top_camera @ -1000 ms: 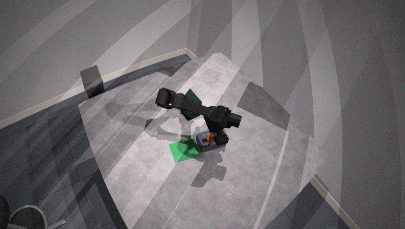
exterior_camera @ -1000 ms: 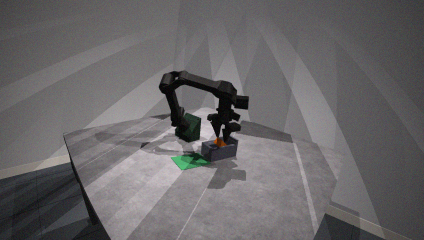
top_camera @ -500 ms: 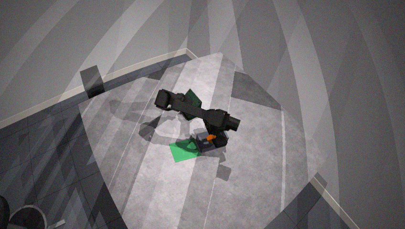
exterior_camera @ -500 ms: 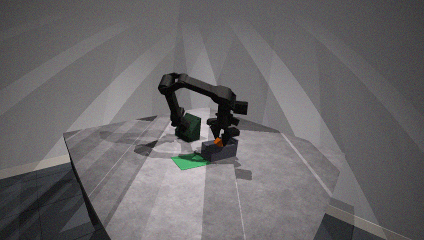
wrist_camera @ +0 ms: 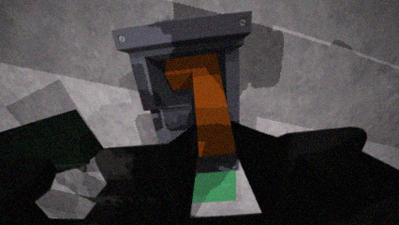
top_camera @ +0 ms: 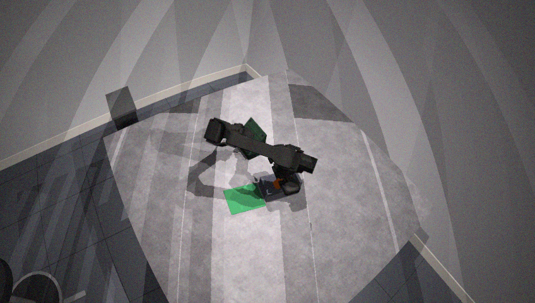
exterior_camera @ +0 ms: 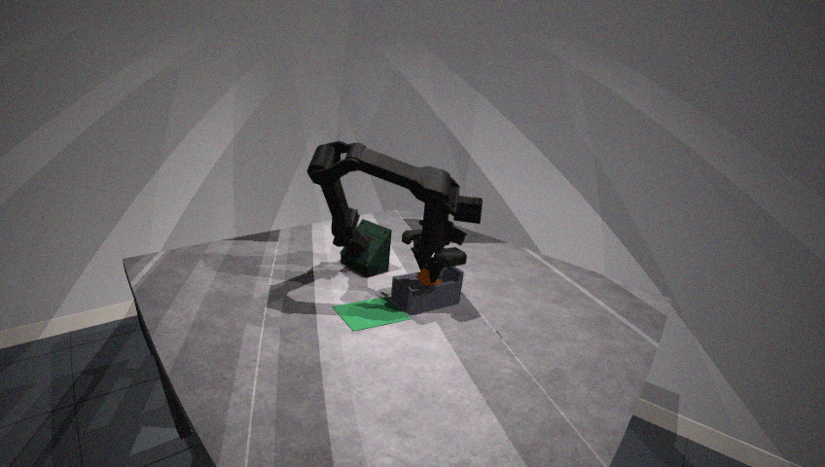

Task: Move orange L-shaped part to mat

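From the top, your arm reaches out over the grey tray beside the green mat. In the exterior view it arches, its end effector pointing down at the tray. At the wrist, the fingers are clamped on the tilted orange part, its L-shaped end in the tray; you can read no writing.

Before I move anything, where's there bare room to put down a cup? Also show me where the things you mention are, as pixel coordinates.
Likely the tabletop in front of the green mat (top_camera: 240,205) (exterior_camera: 361,319) (wrist_camera: 220,187), or right of the grey tray (top_camera: 272,197) (exterior_camera: 431,300) (wrist_camera: 187,35). It's crowded at the tray, under the gripper (exterior_camera: 431,277) (wrist_camera: 213,127).
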Motion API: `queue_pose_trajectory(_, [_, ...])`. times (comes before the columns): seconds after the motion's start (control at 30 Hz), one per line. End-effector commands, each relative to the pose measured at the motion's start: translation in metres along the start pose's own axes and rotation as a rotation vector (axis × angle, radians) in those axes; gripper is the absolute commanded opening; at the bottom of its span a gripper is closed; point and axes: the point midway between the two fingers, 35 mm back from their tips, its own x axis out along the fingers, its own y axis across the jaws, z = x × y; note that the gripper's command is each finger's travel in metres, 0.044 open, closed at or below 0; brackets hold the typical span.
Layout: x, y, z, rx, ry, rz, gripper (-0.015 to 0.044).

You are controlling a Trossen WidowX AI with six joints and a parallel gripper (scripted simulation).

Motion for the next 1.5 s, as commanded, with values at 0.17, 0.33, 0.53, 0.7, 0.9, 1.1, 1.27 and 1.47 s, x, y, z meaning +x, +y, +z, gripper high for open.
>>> queue_pose_trajectory(0.17, [0.000, 0.000, 0.000, 0.002, 0.000, 0.000, 0.0000])
queue_pose_trajectory(0.33, [-0.003, 0.000, 0.000, 0.001, 0.001, 0.000, 0.0000])
queue_pose_trajectory(0.53, [-0.011, 0.000, 0.000, -0.002, 0.003, 0.001, 0.0000])
queue_pose_trajectory(0.7, [-0.020, 0.001, -0.001, -0.004, 0.004, 0.002, 0.0000])
queue_pose_trajectory(0.9, [-0.029, 0.001, -0.001, -0.005, 0.005, 0.002, 0.0000])
queue_pose_trajectory(1.1, [-0.039, 0.001, -0.001, -0.006, 0.005, 0.002, 0.0000])
queue_pose_trajectory(1.27, [-0.047, 0.001, 0.000, -0.006, 0.005, 0.002, 0.0000])
queue_pose_trajectory(1.47, [-0.057, 0.001, 0.000, -0.006, 0.005, 0.003, 0.0000])
